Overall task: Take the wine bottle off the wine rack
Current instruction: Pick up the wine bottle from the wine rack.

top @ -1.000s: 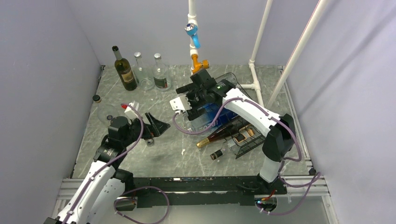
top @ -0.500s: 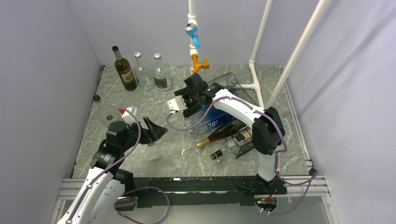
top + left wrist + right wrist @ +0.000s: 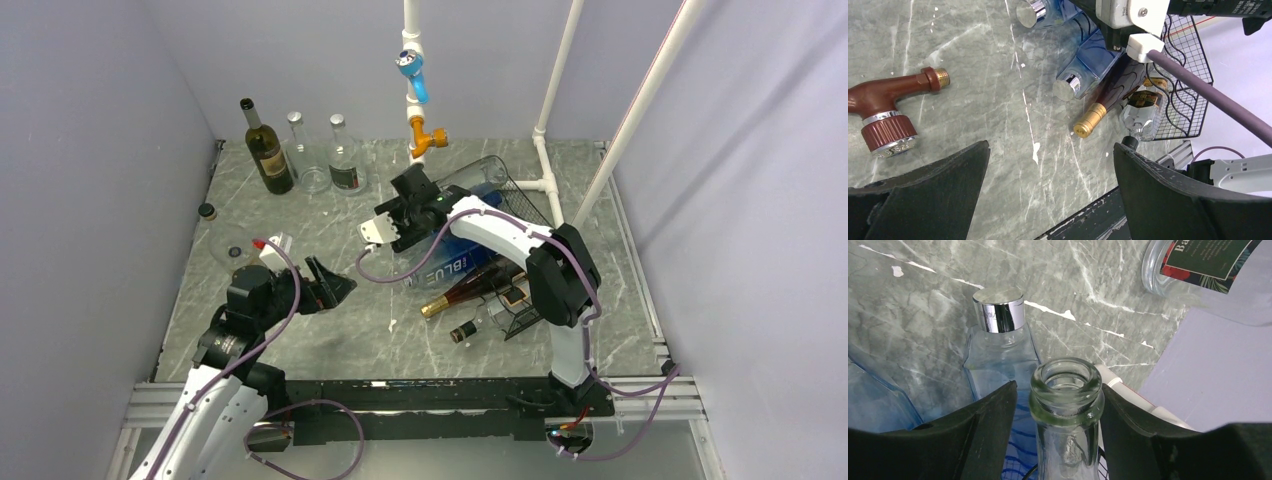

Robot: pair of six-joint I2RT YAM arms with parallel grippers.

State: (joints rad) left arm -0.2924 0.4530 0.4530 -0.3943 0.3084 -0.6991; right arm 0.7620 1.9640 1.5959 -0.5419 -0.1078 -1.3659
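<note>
The black wire wine rack (image 3: pixel 533 300) stands at the right, loaded with lying bottles. The wine bottle (image 3: pixel 482 170) is clear glass and lies on the top tier, its open neck (image 3: pixel 1066 390) pointing left. My right gripper (image 3: pixel 402 217) reaches over it. In the right wrist view its fingers (image 3: pixel 993 425) flank the neck just below the lip; the right one is against the glass and a thin gap shows on the left. My left gripper (image 3: pixel 335 285) hangs wide open over bare table (image 3: pixel 1050 170), well left of the rack (image 3: pixel 1188 100).
Blue bottles with chrome caps (image 3: pixel 998 310) (image 3: pixel 1068 87), a dark gold-foil bottle (image 3: pixel 470 290) (image 3: pixel 1093 120) and a small clear one (image 3: pixel 482 325) lie in the lower tiers. Three bottles stand back left (image 3: pixel 305 155). A brown tap piece (image 3: pixel 888 110) lies on the table. White pipe frame (image 3: pixel 412 70) rises behind.
My right gripper has come down to the top bottle's neck and its jaws have narrowed round it. The left arm has drifted slightly toward the near edge, still open.
</note>
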